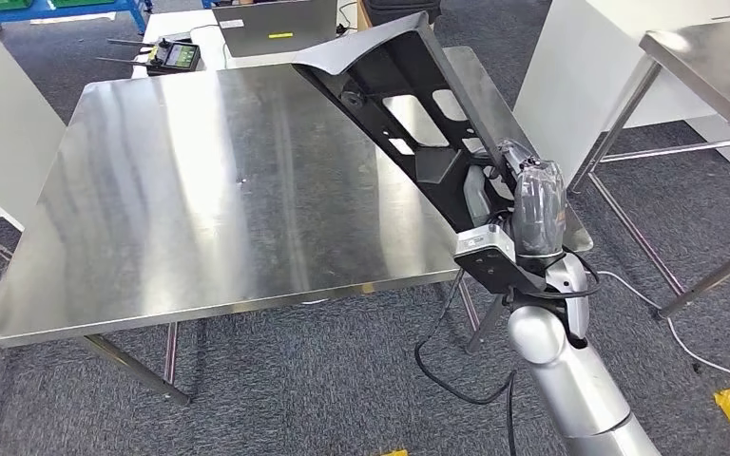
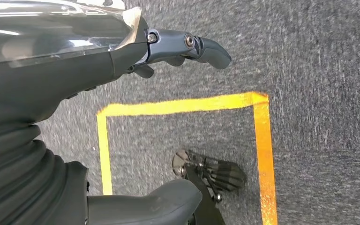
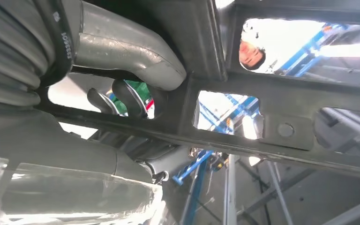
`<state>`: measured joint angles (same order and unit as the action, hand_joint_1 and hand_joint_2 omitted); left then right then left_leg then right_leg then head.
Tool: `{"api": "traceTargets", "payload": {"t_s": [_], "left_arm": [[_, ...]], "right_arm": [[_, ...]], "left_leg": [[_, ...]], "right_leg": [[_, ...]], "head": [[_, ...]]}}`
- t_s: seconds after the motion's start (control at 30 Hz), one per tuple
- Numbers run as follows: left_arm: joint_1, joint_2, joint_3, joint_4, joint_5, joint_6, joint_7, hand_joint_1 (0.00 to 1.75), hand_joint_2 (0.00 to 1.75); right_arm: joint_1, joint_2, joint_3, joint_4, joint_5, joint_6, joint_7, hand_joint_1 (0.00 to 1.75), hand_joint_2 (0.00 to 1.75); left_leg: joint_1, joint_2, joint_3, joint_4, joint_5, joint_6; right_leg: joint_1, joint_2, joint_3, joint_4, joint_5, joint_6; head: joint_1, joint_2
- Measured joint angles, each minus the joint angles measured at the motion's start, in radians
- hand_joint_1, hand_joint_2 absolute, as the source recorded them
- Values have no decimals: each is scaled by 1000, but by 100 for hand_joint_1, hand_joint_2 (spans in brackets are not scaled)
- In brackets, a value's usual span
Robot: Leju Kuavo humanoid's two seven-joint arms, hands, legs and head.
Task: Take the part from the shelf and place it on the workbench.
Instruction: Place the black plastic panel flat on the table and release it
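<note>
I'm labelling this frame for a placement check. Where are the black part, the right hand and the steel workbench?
black part (image 1: 409, 104), head view, on its cut-out frame.
right hand (image 1: 523, 204), head view, on its covered back, gripping the part.
steel workbench (image 1: 209, 190), head view, on its bare top.

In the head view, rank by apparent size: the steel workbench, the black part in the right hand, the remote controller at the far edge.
1. Steel workbench
2. Black part, though nearness to the camera enlarges it
3. Remote controller
</note>
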<state>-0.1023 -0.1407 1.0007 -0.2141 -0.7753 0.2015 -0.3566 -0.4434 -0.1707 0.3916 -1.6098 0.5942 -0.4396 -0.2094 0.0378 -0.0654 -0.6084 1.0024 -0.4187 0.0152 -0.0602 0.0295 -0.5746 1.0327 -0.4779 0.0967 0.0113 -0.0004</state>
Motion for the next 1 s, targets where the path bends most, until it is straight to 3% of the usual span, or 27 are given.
{"api": "traceTargets", "payload": {"t_s": [0.03, 0.1, 0.17, 0.23, 0.3, 0.33, 0.37, 0.4, 0.47, 0.53, 0.57, 0.63, 0.7, 0.73, 0.8, 0.87, 0.9, 0.97, 1.0], "left_arm": [[0, 1, 2, 0, 1, 0, -1, 0, 175], [4, 0, 4, 0, 2, 0, -2, 0, 175], [9, -1, 6, 0, 4, 0, -3, 0, 175], [9, 0, 6, 0, 7, 0, -3, 0, 175], [8, -1, 6, 0, 9, 0, -3, 0, 175], [9, -1, 6, 0, 10, 0, -3, 0, 175], [10, -1, 6, 0, 10, 0, -3, 0, 175], [10, -1, 6, 0, 11, 0, -4, 0, 175], [10, 1, 6, -1, 11, 0, -5, 0, 175], [9, 2, 6, -2, 11, 0, -7, 0, 175], [8, 3, 6, -2, 11, 0, -8, 0, 175], [9, 3, 6, -2, 12, 1, -8, 0, 175], [11, 2, 7, -2, 13, 2, -9, 0, 175], [10, 1, 7, -2, 14, 2, -9, 0, 175], [9, 0, 7, -2, 14, 2, -10, 0, 175], [10, -1, 8, -2, 14, 2, -10, 0, 175], [11, -1, 9, -2, 14, 2, -11, 0, 175], [12, -2, 12, -2, 14, 1, -11, 0, 175], [12, -3, 15, -2, 15, 1, -12, 0, 175]], "right_arm": [[-2, 4, 3, 5, 1, 0, -1, 175, 175], [-6, 14, 8, 14, 5, 0, -2, 175, 175], [-13, 26, 12, 22, 7, 0, -3, 175, 175], [-20, 34, 13, 28, 8, 1, -4, 175, 175], [-23, 39, 14, 35, 9, 2, -4, 175, 175], [-24, 41, 15, 39, 9, 3, -4, 175, 175], [-25, 43, 16, 42, 10, 3, -4, 175, 175], [-27, 46, 17, 45, 10, 4, -4, 175, 175], [-33, 52, 18, 47, 10, 5, -4, 175, 175], [-41, 55, 19, 49, 10, 5, -5, 175, 175], [-43, 56, 20, 51, 10, 6, -5, 175, 175], [-48, 59, 22, 55, 11, 7, -5, 175, 175], [-57, 61, 25, 58, 11, 9, -5, 175, 175], [-61, 61, 26, 60, 11, 10, -5, 175, 175], [-65, 59, 28, 70, 11, 10, -5, 175, 175], [-64, 56, 30, 82, 12, 10, -4, 175, 175], [-66, 55, 30, 87, 16, 9, -2, 175, 175], [-73, 53, 30, 101, 35, 4, 10, 175, 175], [-79, 53, 29, 112, 50, 0, 18, 175, 175]], "left_leg": [[1, -6, -8, 11, -5, -10], [4, -17, -17, 16, -4, -22], [7, 0, -26, 33, -12, -26], [5, 41, -70, 123, -58, -25], [2, 60, -140, 257, -113, -20], [0, 62, -164, 300, -124, -16], [-4, 63, -170, 308, -118, -8], [-9, 65, -155, 276, -94, 3], [-30, 92, -88, 147, -37, 38], [-51, 125, -44, 61, -15, 65], [-57, 130, -40, 51, -17, 69], [-57, 110, -33, 33, -10, 68], [-49, 91, -16, 7, 2, 64], [-45, 82, -9, -3, 7, 62], [-45, 59, -7, -5, 9, 63], [-45, 32, -6, -4, 9, 62], [-44, 19, -5, -3, 8, 60], [-42, -5, -5, 3, 3, 53], [-42, -15, -6, 8, -1, 47]], "right_leg": [[0, 7, 5, -9, 0, -8], [5, 2, -1, 6, -4, -36], [8, -10, -2, 8, -2, -51], [14, -24, -1, 7, -3, -61], [26, -42, -1, 7, -6, -70], [32, -51, 0, 7, -8, -75], [38, -60, 1, 8, -10, -78], [45, -70, 4, 7, -12, -81], [55, -87, 10, 6, -16, -86], [59, -103, 14, 4, -20, -86], [59, -112, 15, 2, -21, -84], [59, -125, 19, -3, -24, -78], [61, -99, 10, 25, -42, -75], [59, -76, -10, 67, -61, -75], [53, -44, -75, 195, -108, -77], [48, -37, -120, 263, -117, -66], [46, -35, -114, 237, -95, -55], [38, -18, -63, 104, -29, -34], [36, -8, -38, 43, -3, -32]], "head": [[0, 0], [-4, 0], [-9, 0], [-13, 0], [-15, 0], [-15, 0], [-15, 0], [-16, 0], [-15, 0], [-11, 0], [-10, 0], [-12, 0], [-11, 0], [-10, 0], [-10, 0], [-10, 0], [-10, 0], [-9, 0], [-9, 0]]}}
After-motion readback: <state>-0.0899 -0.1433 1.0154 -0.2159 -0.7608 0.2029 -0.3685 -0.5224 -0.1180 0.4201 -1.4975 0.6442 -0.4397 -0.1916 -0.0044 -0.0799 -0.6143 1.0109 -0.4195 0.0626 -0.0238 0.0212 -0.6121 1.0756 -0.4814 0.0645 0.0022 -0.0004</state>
